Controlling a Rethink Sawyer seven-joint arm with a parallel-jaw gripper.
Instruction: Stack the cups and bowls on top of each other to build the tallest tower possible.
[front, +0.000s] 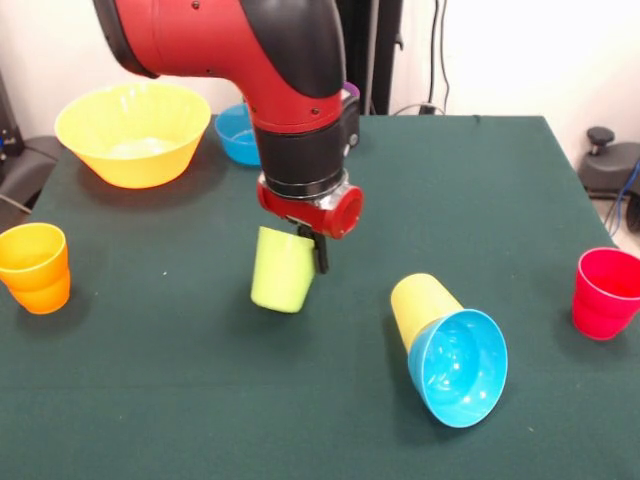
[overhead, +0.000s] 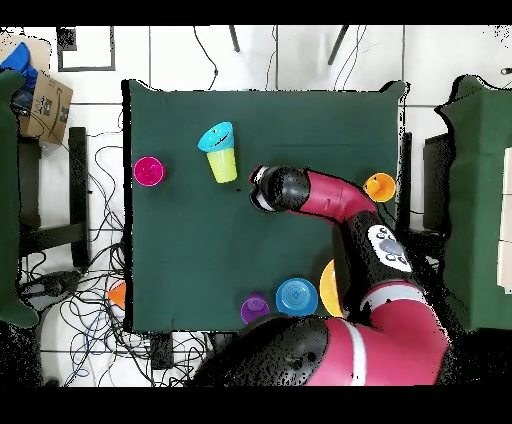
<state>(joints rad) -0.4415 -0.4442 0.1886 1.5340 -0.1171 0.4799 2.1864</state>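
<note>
The gripper (front: 312, 248) is clamped on the rim of the lime green cup (front: 281, 269), which hangs tilted just above the green table (front: 180, 400) near its middle. To one side lies a yellow cup (front: 420, 303) on its side with a small blue bowl (front: 458, 367) seated in its mouth (the pair toppled together). An orange cup (front: 35, 267) and a red cup (front: 606, 292) stand at opposite edges; a large yellow bowl (front: 133, 132), a second blue bowl (front: 238, 133) and a purple cup (overhead: 255, 308) sit along the far edge

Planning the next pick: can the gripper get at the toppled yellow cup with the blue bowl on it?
Probably not right away: the gripper already holds the lime green cup. The table between it and the yellow cup and blue bowl looks clear.
</note>
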